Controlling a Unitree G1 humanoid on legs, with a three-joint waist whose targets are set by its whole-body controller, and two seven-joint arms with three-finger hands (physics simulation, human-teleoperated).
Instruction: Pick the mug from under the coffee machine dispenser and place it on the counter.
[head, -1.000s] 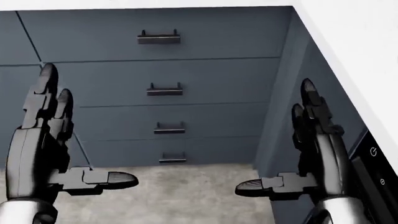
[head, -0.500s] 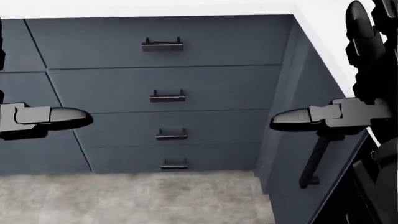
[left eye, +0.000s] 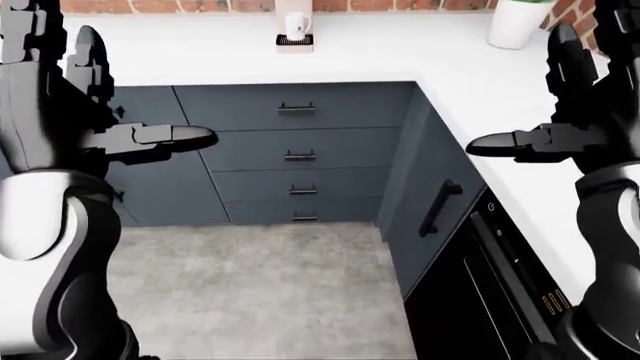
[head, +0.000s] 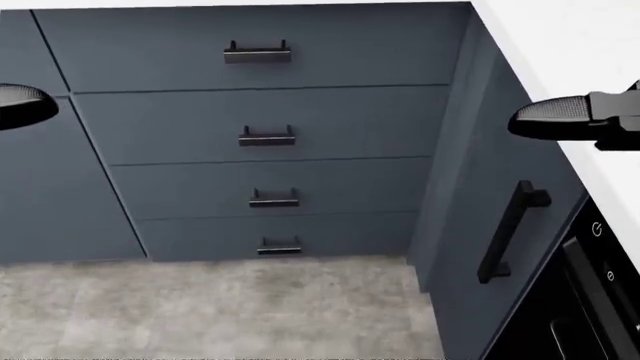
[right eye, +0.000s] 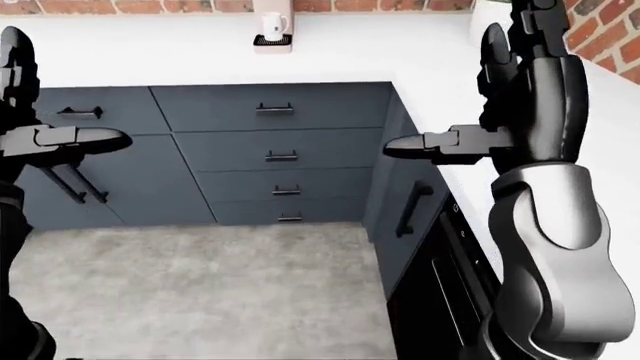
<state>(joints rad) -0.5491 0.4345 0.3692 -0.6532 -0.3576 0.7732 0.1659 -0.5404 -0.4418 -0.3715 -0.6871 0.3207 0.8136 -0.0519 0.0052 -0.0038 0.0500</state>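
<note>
A white mug stands on the drip tray of the coffee machine at the top of the left-eye view, far off on the white counter. It also shows in the right-eye view. My left hand is open and empty, raised at the left with fingers up and thumb pointing right. My right hand is open and empty, raised at the right over the counter's side run. Both hands are well short of the mug. In the head view only the thumb tips show.
A stack of dark blue drawers sits under the counter below the machine. A black oven is at the lower right. A white pot stands by the brick wall at the top right. Grey floor lies below.
Both hands have risen and spread outward; in the head view only their thumb tips remain at the edges. The head view has shifted slightly against the drawers.
</note>
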